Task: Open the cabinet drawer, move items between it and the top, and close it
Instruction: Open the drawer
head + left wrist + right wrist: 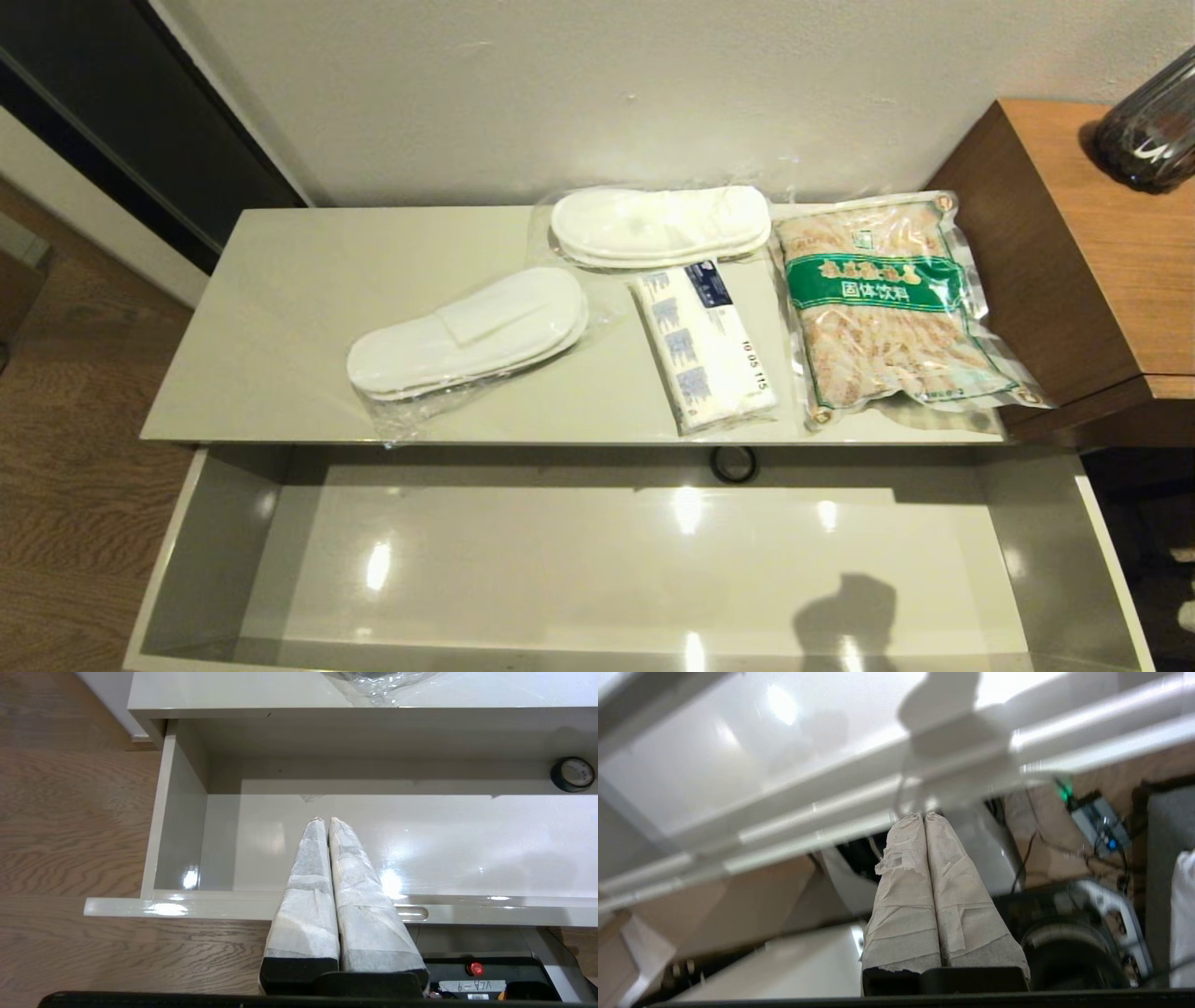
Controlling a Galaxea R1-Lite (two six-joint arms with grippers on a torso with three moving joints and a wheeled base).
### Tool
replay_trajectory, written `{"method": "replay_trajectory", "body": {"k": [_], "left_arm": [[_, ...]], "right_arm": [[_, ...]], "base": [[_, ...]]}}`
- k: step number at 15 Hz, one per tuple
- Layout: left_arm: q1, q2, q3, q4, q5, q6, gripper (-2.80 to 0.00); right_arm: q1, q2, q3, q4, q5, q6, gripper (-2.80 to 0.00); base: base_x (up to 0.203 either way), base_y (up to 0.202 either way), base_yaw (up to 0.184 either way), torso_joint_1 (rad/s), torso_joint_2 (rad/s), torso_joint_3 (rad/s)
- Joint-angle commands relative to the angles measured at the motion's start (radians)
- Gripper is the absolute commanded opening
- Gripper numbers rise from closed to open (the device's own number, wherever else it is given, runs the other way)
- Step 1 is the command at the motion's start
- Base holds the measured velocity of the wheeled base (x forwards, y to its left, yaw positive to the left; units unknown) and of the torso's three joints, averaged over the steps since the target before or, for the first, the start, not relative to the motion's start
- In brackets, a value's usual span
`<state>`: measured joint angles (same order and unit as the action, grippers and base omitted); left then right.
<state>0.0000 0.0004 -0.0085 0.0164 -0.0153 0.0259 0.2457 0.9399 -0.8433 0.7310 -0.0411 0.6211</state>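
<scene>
The cabinet drawer (233, 560) stands pulled out, and only a black tape roll (734, 464) lies inside at the back. On the top (299, 280) lie two bagged pairs of white slippers (467, 331) (661, 224), the tissue pack (705, 345) with blue print and the green-banded sachet bag (887, 308). My left gripper (325, 820) is shut and empty, above the drawer's front edge (187, 907) toward its left end. My right gripper (923, 815) is shut and empty, just in front of and below the drawer front (784, 826). Neither gripper shows in the head view.
A taller brown wood-grain unit (1092, 252) stands to the right of the cabinet, with a dark ribbed vase (1153, 131) on it. Wood floor (65, 420) lies to the left. The robot base and cables (1087, 858) sit below the drawer front.
</scene>
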Motion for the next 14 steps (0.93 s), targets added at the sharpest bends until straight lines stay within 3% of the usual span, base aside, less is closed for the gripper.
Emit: {"method": "replay_trajectory", "body": {"k": [1,3,14], "left_arm": [[0.0,0.0,-0.003,0.002,0.0,0.002,-2.8],[0.0,0.0,-0.004,0.002,0.0,0.005,-2.8],[0.0,0.0,-0.001,0.0,0.0,0.006,-2.8]], "right_arm": [[0.0,0.086,-0.008,-0.029,-0.035,0.007,-2.8],[0.0,0.141,-0.015,-0.083,-0.093,0.013,-2.8],[0.0,0.165,0.031,-0.09,-0.085,0.006,-2.8]], "base": [[0.0,0.0,0.0,0.0,0.0,0.0],[0.0,0.0,0.0,0.0,0.0,0.0],[0.0,0.0,0.0,0.0,0.0,0.0]]}}
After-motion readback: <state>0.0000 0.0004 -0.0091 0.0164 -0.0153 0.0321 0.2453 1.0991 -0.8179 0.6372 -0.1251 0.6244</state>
